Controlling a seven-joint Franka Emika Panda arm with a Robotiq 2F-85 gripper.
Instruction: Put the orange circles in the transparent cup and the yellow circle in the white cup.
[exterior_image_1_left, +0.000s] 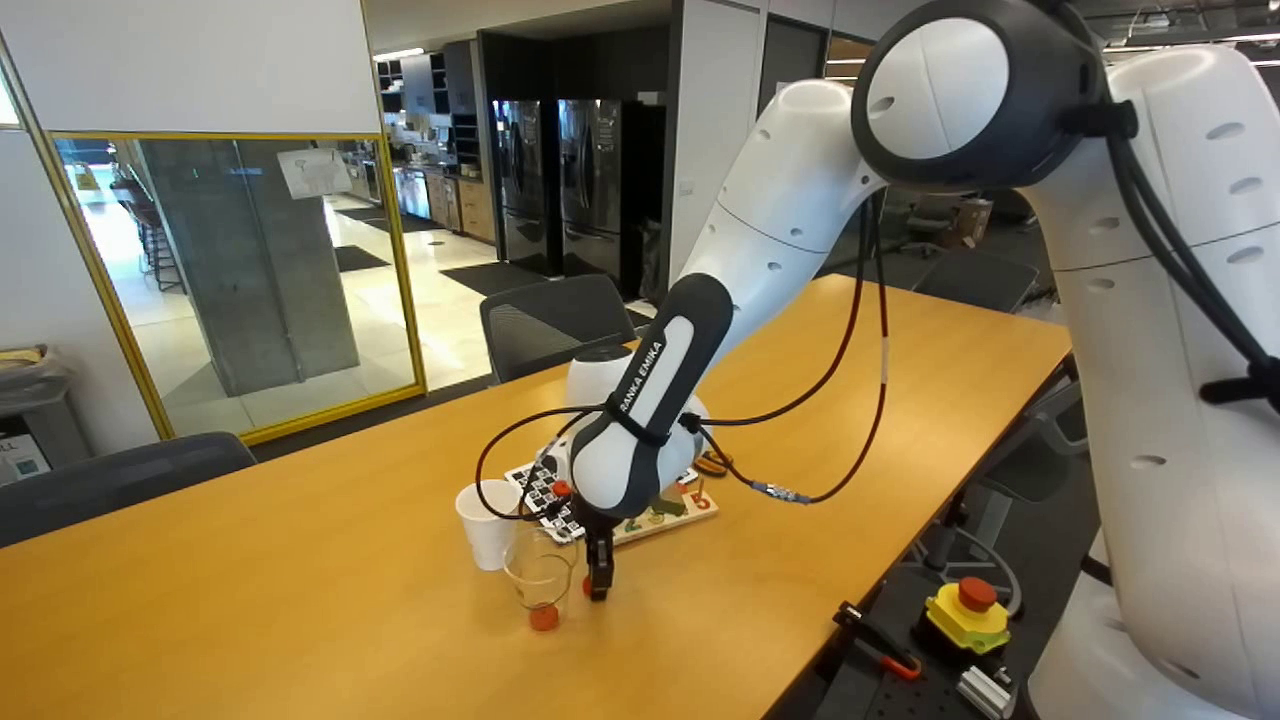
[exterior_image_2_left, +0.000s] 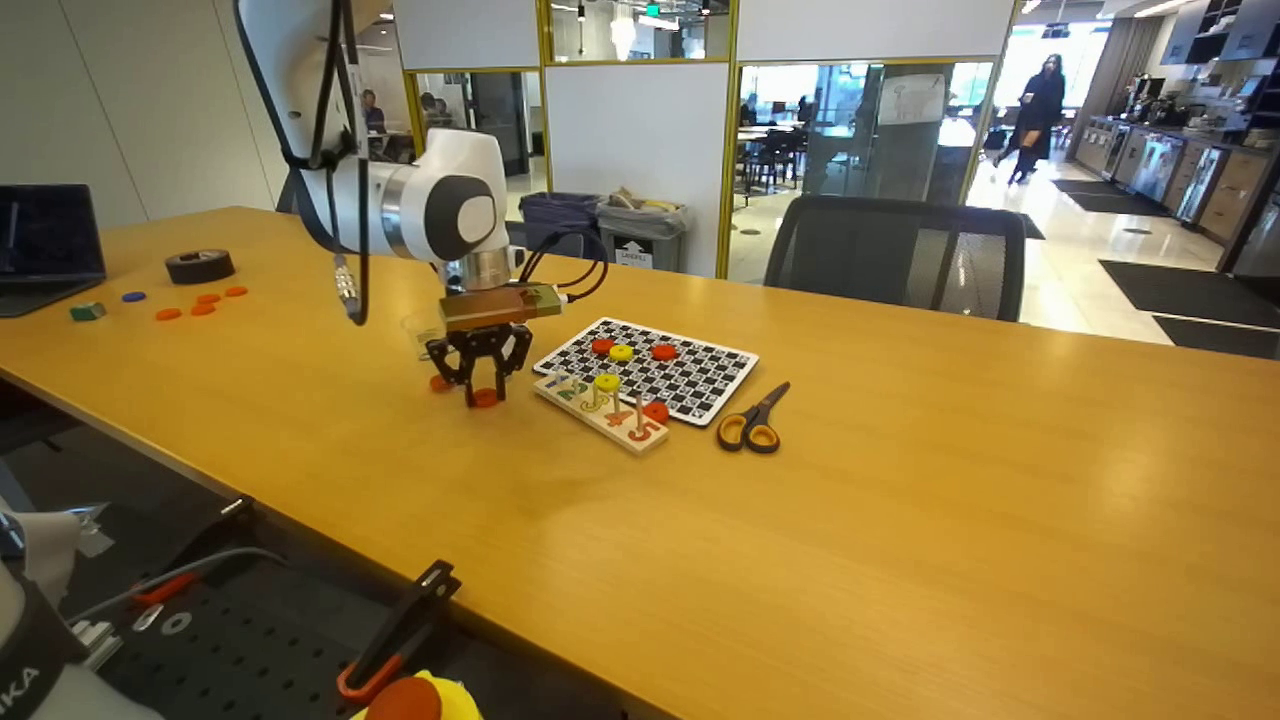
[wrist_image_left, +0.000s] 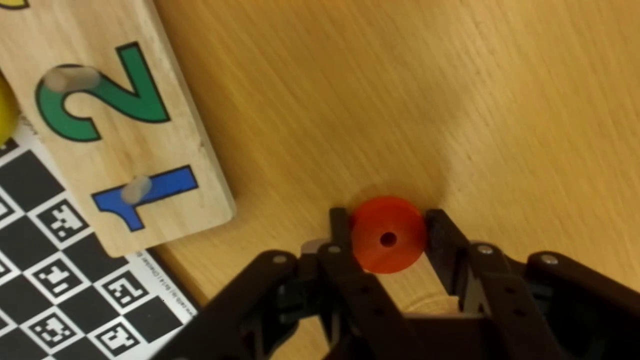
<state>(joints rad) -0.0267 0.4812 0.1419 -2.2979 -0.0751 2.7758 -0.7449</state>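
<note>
One orange circle (wrist_image_left: 389, 217) in gripper (wrist_image_left: 386, 223) | its hole (wrist_image_left: 388, 239): apparently wrist view only

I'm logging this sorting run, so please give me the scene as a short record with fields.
Pincer: closed on an orange disc, outside both cups
Clear cup: upright; another orange disc appears at its bottom
White cup: upright, near the clear cup; contents hidden
Yellow discs: two visible in an exterior view, on or beside the checkered board
Number board: wooden, pegged, along the checkered board's edge
Scissors: lying near the checkered board
</note>
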